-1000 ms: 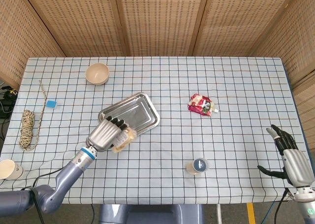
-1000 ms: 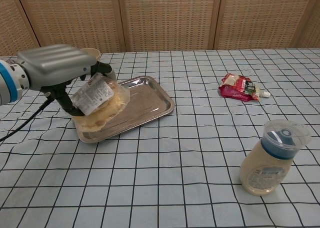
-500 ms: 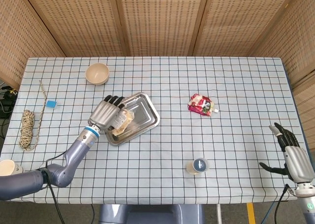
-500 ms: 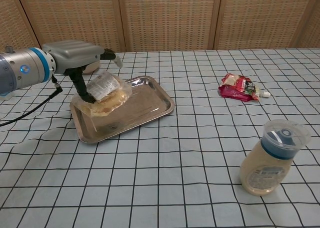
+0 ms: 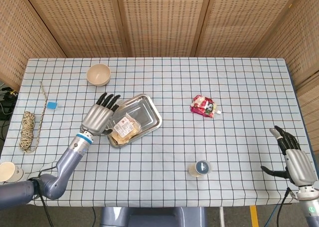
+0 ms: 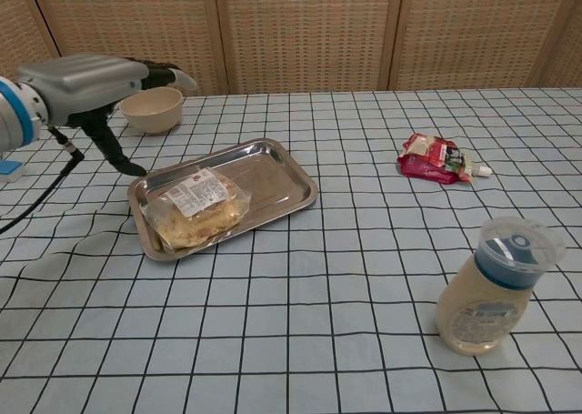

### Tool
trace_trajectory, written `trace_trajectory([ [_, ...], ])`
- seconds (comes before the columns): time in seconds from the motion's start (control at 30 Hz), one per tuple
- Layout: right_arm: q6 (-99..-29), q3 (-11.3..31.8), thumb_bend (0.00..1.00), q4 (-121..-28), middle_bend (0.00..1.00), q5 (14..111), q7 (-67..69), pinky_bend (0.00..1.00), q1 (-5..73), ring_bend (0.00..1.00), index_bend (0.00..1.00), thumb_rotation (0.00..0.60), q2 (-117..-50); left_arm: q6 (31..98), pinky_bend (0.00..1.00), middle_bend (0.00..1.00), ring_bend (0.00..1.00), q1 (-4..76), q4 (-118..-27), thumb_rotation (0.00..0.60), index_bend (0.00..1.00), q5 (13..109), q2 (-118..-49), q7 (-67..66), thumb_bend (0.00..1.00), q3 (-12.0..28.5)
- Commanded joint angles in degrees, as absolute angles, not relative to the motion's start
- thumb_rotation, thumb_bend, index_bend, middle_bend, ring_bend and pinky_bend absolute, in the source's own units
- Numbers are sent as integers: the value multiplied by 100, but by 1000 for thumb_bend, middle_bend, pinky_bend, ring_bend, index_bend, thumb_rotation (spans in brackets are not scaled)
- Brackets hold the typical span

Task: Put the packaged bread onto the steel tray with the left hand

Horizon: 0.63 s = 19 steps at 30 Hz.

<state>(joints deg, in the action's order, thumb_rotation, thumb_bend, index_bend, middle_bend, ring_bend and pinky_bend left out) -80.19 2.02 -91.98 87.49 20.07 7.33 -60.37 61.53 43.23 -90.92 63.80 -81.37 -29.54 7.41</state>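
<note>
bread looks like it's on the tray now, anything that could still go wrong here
The packaged bread lies at the near end of the steel tray, with its wrapper lapping the rim, so it may slip off if nudged. The open left hand hovers just beside the tray and could clip its edge and shift it when pulling away.

Left hand (image 5: 98,117) raised off the table, fingers spread and extended forward, holding nothing, forearm trailing back toward the body, right hand (image 5: 295,156) fingers apart, empty, palm turned inward

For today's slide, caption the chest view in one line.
Packaged bread lies on the steel tray; the left hand hovers open beside it.
</note>
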Motion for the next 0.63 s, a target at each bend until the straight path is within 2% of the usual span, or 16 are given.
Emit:
trace_trajectory([
  [0.03, -8025, 189, 43, -9218, 0, 8771, 1967, 0, 728, 0, 20, 600, -6040, 7008, 0, 0, 0, 3657, -9557, 600, 0, 6879, -7796, -2805, 0, 341],
  [0.1, -8035, 169, 43, -9252, 0, 8816, 1904, 0, 725, 0, 20, 600, -6050, 7560, 0, 0, 0, 3119, -9780, 600, 0, 7046, -7630, -2709, 0, -12],
  [0.3, -8031, 144, 44, -9329, 0, 8891, 1703, 0, 744, 0, 20, 600, -6101, 8606, 0, 0, 0, 2038, -9733, 600, 0, 7418, -7442, -2273, 0, -592],
  [0.43, -8056, 115, 43, -9381, 0, 8966, 1558, 0, 744, 0, 20, 600, -6132, 9077, 0, 0, 0, 1535, -9512, 600, 0, 7581, -7419, -1977, 0, -731],
  [0.63, -8048, 50, 44, -9410, 0, 9081, 1353, 0, 752, 0, 20, 600, -6196, 9691, 0, 0, 0, 956, -9364, 600, 0, 7765, -7304, -1577, 0, -700],
])
